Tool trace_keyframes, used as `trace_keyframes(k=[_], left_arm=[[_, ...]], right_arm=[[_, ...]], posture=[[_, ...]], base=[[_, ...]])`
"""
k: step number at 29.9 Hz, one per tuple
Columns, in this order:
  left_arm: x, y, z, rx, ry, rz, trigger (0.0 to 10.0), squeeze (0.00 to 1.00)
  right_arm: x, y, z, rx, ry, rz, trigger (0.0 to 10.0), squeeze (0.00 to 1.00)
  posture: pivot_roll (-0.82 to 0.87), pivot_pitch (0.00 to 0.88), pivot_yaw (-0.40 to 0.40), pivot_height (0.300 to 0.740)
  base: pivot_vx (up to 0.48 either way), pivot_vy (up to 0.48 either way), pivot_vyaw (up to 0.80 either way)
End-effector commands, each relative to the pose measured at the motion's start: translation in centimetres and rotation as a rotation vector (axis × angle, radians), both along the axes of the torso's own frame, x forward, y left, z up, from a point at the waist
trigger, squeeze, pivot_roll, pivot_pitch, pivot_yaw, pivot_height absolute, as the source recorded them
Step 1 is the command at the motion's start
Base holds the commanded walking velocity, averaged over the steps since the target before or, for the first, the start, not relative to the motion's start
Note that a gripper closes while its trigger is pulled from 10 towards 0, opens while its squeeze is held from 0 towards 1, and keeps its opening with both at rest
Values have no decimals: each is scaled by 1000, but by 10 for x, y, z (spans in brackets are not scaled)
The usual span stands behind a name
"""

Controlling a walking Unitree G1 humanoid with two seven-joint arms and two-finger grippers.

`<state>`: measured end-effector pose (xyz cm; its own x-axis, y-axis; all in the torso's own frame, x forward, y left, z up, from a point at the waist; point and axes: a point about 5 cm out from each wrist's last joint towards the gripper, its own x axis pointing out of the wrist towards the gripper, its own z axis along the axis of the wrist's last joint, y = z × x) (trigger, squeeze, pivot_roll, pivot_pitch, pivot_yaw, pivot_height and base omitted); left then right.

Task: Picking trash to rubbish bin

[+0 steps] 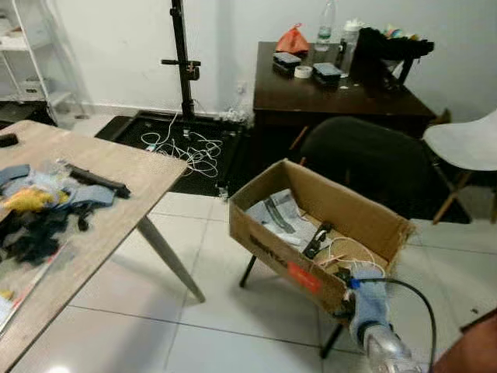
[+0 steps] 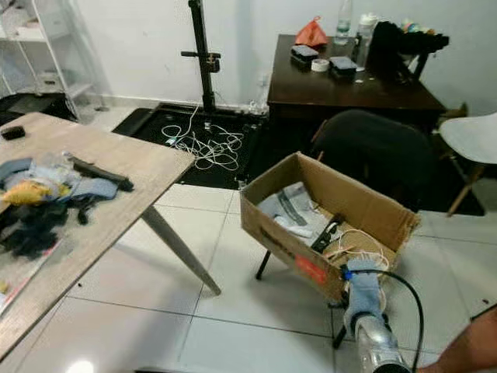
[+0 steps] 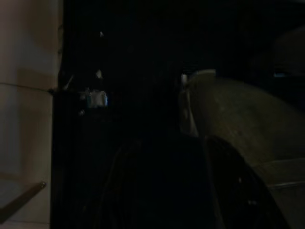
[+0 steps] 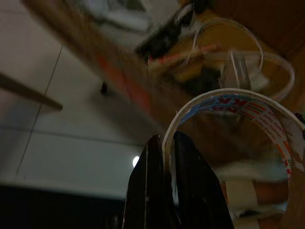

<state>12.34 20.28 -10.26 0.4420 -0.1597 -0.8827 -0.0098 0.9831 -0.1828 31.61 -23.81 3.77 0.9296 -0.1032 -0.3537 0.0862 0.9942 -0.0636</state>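
Observation:
An open cardboard box (image 1: 272, 252) rests on a black-legged seat right of the table. Inside it lie paper, a black item and white cord. My right gripper (image 4: 167, 143) is shut on the rim of a roll of clear packing tape (image 4: 228, 101), pinching the ring between its two black fingers. Seen from the head, that gripper (image 1: 345, 295), with a blue-grey cover on its wrist, sits at the box's near right corner, against the front wall. More trash (image 1: 35, 210) lies on the wooden table (image 1: 116, 217): yellow, blue and black scraps. The left arm hangs idle in the dark.
A dark desk (image 1: 342, 97) with bottles and boxes stands at the back. A black chair (image 1: 365, 155) is behind the box, a white chair (image 1: 466, 144) at the right. A black stand (image 1: 182, 62) and loose white cables (image 1: 194, 151) are on the floor mat.

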Motion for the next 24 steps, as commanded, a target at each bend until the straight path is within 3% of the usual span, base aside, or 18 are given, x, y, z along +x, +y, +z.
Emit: trace_keyframes(k=[1,12,19,24], left_arm=[[-16,-5,-6,-23,61,-8,10000,0],[-17,-9,-6,-29,64,-17,10000,0],[-16,-11,-6,-32,61,-23,10000,0],[-16,-10,-6,-25,59,18,10000,0]], right_arm=[[3,-5,6,-16,-27,-17,10000,0],[11,-19,24,-17,-99,-67,10000,0],[13,-20,29,-1,-123,-72,10000,0],[16,-18,32,-2,-143,-60,10000,0]], posture=[[-157,169,35,740],[-167,166,36,740],[-172,164,35,740],[-172,167,36,740]], base=[[292,0,0],[279,0,-783],[260,0,0],[0,0,0]])
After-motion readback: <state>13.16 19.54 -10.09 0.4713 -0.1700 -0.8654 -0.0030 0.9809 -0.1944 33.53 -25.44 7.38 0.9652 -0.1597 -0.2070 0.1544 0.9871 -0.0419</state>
